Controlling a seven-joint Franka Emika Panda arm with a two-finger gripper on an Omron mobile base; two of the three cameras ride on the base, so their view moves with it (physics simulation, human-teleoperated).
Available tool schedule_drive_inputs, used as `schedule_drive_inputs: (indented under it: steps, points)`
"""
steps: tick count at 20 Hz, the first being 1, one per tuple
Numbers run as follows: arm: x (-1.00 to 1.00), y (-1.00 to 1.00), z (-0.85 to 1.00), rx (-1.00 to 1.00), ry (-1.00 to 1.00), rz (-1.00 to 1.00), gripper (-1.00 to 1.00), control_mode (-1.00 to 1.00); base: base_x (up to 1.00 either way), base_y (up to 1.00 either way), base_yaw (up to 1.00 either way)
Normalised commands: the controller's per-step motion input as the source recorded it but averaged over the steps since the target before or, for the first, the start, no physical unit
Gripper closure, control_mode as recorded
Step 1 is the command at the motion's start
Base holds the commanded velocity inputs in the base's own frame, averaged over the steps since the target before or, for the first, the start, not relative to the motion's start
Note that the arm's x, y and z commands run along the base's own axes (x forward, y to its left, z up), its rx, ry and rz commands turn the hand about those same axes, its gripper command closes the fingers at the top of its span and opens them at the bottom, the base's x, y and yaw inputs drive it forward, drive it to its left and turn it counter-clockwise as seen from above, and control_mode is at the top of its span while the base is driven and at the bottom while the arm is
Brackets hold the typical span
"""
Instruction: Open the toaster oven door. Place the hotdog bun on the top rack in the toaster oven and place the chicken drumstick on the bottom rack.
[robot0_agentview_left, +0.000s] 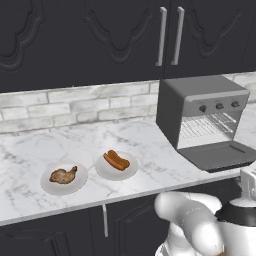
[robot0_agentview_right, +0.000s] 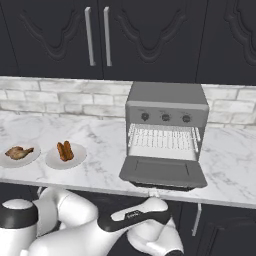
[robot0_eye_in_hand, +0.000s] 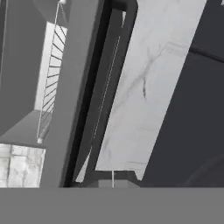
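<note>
A home kitchen: dark panelled cabinets (robot0_agentview_left: 120, 35) above a white marble tabletop (robot0_agentview_left: 30, 155), a pale brick backsplash (robot0_agentview_left: 75, 105), a grey toaster oven (robot0_agentview_right: 166, 132), food on plates (robot0_agentview_left: 64, 180).

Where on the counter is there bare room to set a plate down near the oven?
Bare marble lies between the hotdog bun plate and the open toaster oven door, and behind both plates up to the brick backsplash. It is crowded where the drumstick plate nearly meets the bun plate, near the front edge.
</note>
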Motion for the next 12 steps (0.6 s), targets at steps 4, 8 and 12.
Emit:
schedule_drive_inputs:
  steps: [4,8,12]
  points:
    - [-0.57,-0.03,0.61,0.0,-0.16,0.0,1.0,-1.0,0.0,0.0,0.0]
    - [-0.27,0.0,0.76,-0.03,-0.09,0.0,1.0,-1.0,0.0,0.0,0.0]
    - [-0.01,0.1,0.73,-0.14,-0.02,0.0,1.0,-1.0,0.0,0.0,0.0]
